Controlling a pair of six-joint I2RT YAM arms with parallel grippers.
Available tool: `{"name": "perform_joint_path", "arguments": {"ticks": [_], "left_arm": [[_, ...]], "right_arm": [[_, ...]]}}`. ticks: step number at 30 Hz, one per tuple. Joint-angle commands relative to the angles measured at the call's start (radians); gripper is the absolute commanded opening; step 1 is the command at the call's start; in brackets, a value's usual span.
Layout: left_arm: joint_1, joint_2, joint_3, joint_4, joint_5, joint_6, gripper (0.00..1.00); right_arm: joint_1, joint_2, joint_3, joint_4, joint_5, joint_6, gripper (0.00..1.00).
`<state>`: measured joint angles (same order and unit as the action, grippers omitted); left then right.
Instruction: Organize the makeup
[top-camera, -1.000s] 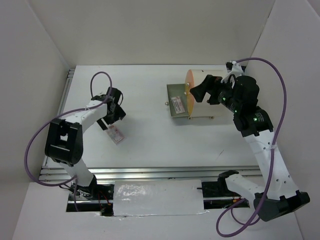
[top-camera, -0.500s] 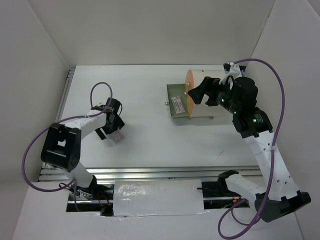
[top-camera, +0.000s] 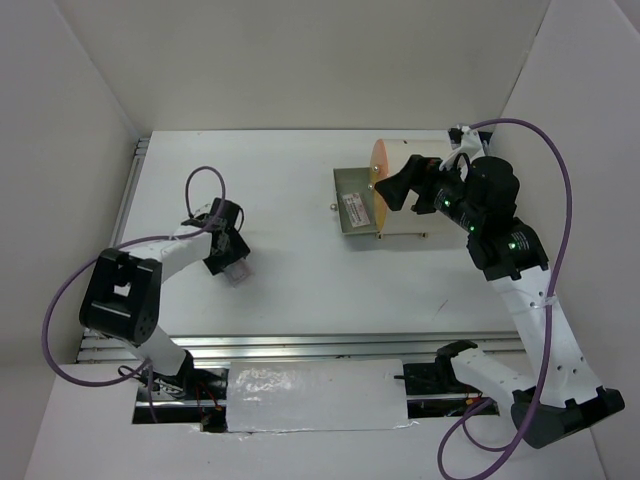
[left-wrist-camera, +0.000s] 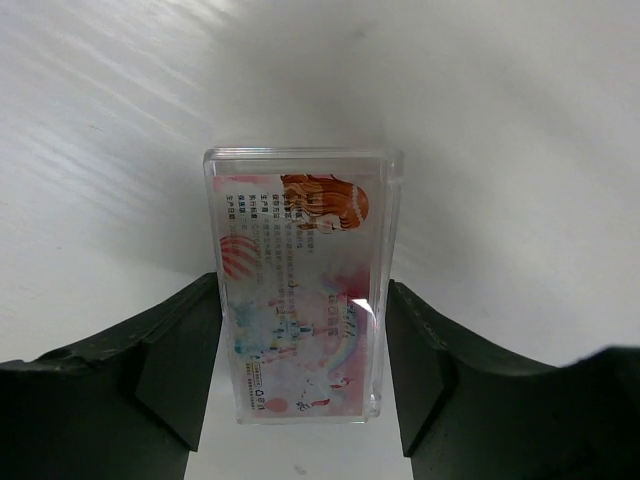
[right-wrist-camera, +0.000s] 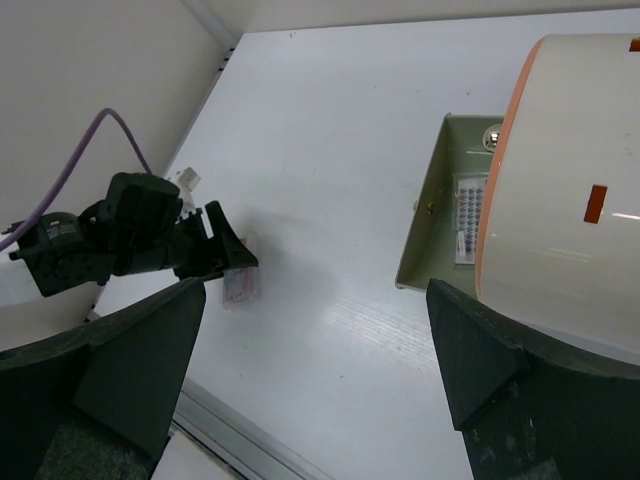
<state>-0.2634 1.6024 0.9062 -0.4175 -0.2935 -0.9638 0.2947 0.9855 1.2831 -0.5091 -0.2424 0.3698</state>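
Makeup packet (left-wrist-camera: 299, 270) lies on the table (left-wrist-camera: 510, 120), pinched by left tool (left-wrist-camera: 302, 300); right tool (right-wrist-camera: 316, 300) gapes open.

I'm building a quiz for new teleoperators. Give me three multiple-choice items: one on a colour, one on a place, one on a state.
1. The cream container's round face is rimmed in: A blue, B orange, C green.
2. The pink-printed packet lies: A on the container, B against the back wall, C on the table between the left claw's fingers.
3. The right claw is: A open and empty, B shut on a pencil, C shut on a palette.
Answers: 1 B, the right wrist view shows the orange edge; 2 C, the left wrist view shows fingers flanking it; 3 A, its fingers stand far apart, nothing between.
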Motion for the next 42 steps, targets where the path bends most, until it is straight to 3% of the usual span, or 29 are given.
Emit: {"name": "perform_joint_path", "arguments": {"ticks": [1, 4, 5, 9, 12, 17, 24, 26, 31, 36, 42], "left_arm": [[-0.017, -0.117, 0.059, 0.134, 0.14, 0.08, 0.22], [-0.046, -0.194, 0.085, 0.317, 0.359, 0.122, 0.33], [-0.059, -0.194, 0.098, 0.448, 0.42, 0.126, 0.37], [-0.097, -0.031, 0.322, 0.563, 0.665, 0.126, 0.33], [-0.114, 0.098, 0.394, 0.766, 0.799, 0.041, 0.34], [-0.149, 0.284, 0.499, 0.986, 0.856, -0.102, 0.4], [-0.203, 0.429, 0.645, 0.869, 0.775, -0.125, 0.59], [-0.206, 0.45, 0.639, 0.89, 0.755, -0.153, 0.77], [-0.214, 0.501, 0.738, 0.84, 0.761, -0.161, 0.99], [-0.215, 0.478, 0.815, 0.613, 0.662, -0.075, 0.99], [-0.215, 0.347, 0.795, 0.307, 0.354, 0.0, 0.99]], "right_arm": [[0.008, -0.007, -0.005, 0.06, -0.008, 0.001, 1.0], [0.008, 0.007, -0.001, 0.061, -0.003, 0.004, 1.0], [0.009, 0.01, 0.001, 0.06, 0.002, 0.003, 1.0], [0.006, 0.013, 0.01, 0.055, 0.012, 0.009, 1.0], [0.008, 0.004, 0.015, 0.049, 0.012, 0.004, 1.0], [0.004, -0.001, 0.015, 0.029, 0.023, -0.008, 1.0], [0.003, -0.005, 0.024, 0.02, 0.031, -0.012, 1.0], [0.003, -0.008, 0.019, 0.026, 0.032, -0.011, 1.0], [0.001, -0.008, 0.013, 0.027, 0.031, -0.009, 1.0], [0.001, -0.015, 0.012, 0.027, 0.038, -0.009, 1.0], [0.003, -0.016, 0.001, 0.037, 0.035, -0.008, 1.0]]}}
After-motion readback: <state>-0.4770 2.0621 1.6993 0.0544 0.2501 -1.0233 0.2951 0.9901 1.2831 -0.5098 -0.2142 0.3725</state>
